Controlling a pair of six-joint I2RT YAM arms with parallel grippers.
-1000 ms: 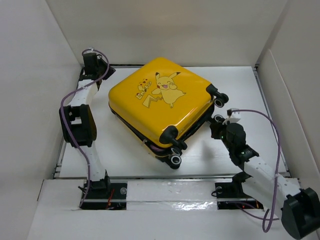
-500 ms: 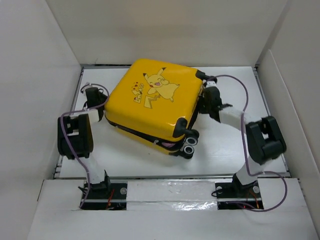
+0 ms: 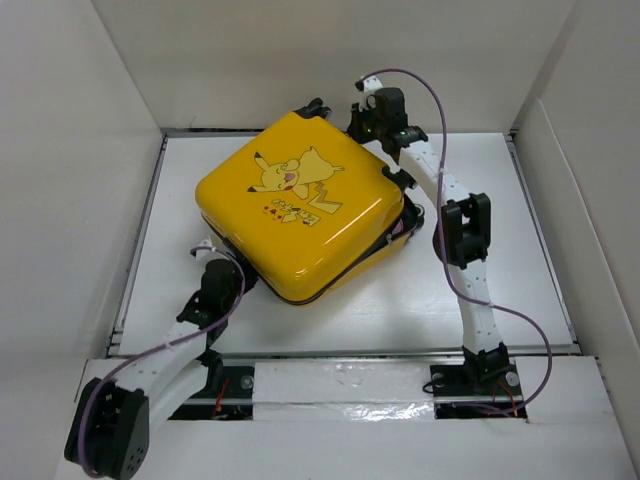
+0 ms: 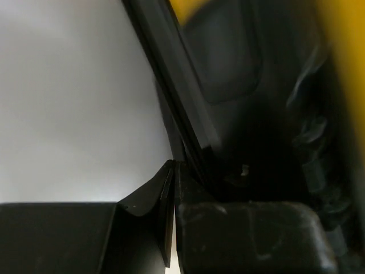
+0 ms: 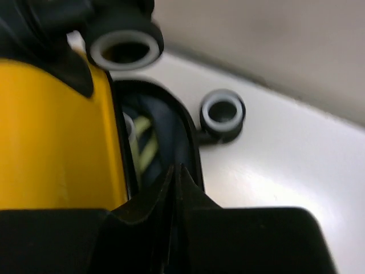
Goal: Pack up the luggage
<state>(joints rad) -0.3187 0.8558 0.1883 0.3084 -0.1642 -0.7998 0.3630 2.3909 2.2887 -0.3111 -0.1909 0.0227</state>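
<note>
At the centre of the table [image 3: 500, 290], the luggage [image 3: 295, 215] is lying flat with its printed shell facing up. It is turned on the diagonal, so its long axis is running from near-left to far-right. Its wheel end is pointing toward the far-right corner and the opposite end toward the left arm's base. The arms are standing at the two ends of that axis. The left gripper [image 3: 220, 275] is sitting low against the near-left corner, and the right gripper [image 3: 368, 122] is reaching over to the far corner beside the wheels. From the left wrist, the left gripper [image 4: 173, 168] is showing its fingers pressed together, tips against the black zip track [image 4: 182, 108]; whether a zip tab is being pinched cannot be told. From the right wrist, the right gripper [image 5: 177, 171] is likewise showing fingers closed tip to tip and is aiming into the seam between the two shells. One wheel [image 5: 124, 48] is sitting above the yellow shell and a second wheel [image 5: 223, 111] is resting just to the right. That seam is gaping slightly, with something yellow-green showing inside. Judgement: closing the seam is depending on this alignment, since each gripper is nearest its own corner and has the seam directly ahead.
</note>
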